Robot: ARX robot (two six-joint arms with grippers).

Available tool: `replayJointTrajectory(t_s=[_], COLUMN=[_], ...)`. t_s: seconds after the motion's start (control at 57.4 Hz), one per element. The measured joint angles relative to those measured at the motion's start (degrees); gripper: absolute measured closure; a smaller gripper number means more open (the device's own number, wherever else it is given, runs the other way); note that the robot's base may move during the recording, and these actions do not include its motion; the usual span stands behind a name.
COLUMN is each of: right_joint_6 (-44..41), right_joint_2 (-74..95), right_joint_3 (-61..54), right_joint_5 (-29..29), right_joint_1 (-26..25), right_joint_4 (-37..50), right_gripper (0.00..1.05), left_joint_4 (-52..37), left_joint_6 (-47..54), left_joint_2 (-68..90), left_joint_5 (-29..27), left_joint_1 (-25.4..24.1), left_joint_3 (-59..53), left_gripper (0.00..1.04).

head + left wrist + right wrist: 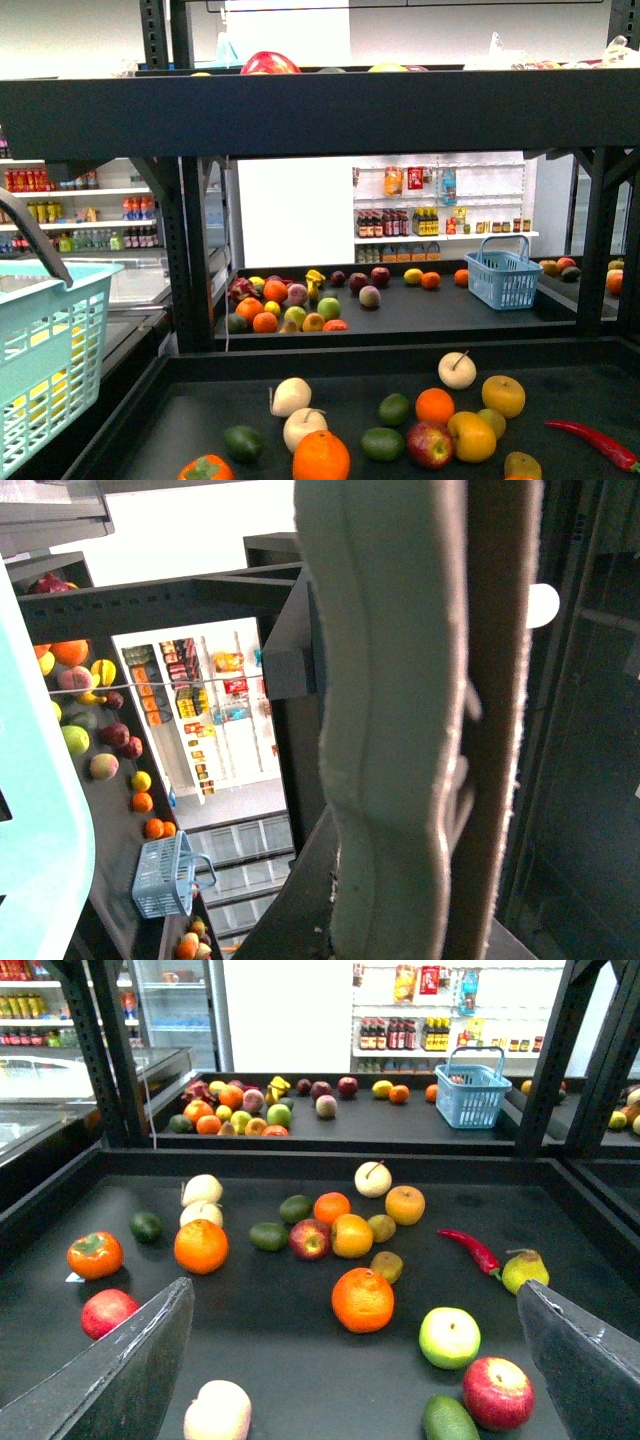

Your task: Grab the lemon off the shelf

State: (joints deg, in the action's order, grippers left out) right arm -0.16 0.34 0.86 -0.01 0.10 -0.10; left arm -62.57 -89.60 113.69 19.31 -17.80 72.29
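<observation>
The shelf [320,115] is a black rack of dark rimmed trays, and its near tray [320,1163] carries mixed fruit. I cannot tell for certain which fruit is the lemon. One small yellow fruit [413,276] [381,1088] lies on the far tray. My right gripper [355,1380] hangs open just over the near tray, with an orange [362,1299] and a green apple [449,1336] between its fingers. My left gripper [455,730] is shut on the basket handle [35,240] of a teal basket [40,370], and it fills its own view.
A light blue basket [503,275] stands on the far tray at the right. A red chili [470,1250] and a pear [524,1270] lie toward the near tray's right side. Black uprights [190,260] frame the tray. White wall shelves of bottles [440,215] stand behind.
</observation>
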Motion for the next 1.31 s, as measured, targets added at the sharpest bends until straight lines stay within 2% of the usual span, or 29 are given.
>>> replayJointTrajectory(t_s=[0.47,1.01,1.114,1.306], right_joint_6=[0.0,0.0,0.0,0.0], right_joint_2=[0.0,0.0,0.0,-0.02], right_joint_3=[0.0,0.0,0.0,0.0], right_joint_5=[-0.02,-0.02,0.0,-0.02], right_joint_1=[0.0,0.0,0.0,0.0], right_joint_4=[0.0,0.0,0.0,0.0], right_gripper=[0.07,0.07,0.07,0.07], left_joint_4=[-7.78,-13.03,-11.63,-4.72], left_joint_6=[-3.76,-5.64,-2.93,0.39], left_joint_2=[7.15,12.96,12.96,11.98], left_joint_5=[3.91,6.16,6.84,7.72], left_joint_1=[-9.84,-11.52,-11.63,-11.87], left_joint_3=[0.2,0.98,0.9,0.79], left_gripper=[0.97,0.97,0.75,0.45])
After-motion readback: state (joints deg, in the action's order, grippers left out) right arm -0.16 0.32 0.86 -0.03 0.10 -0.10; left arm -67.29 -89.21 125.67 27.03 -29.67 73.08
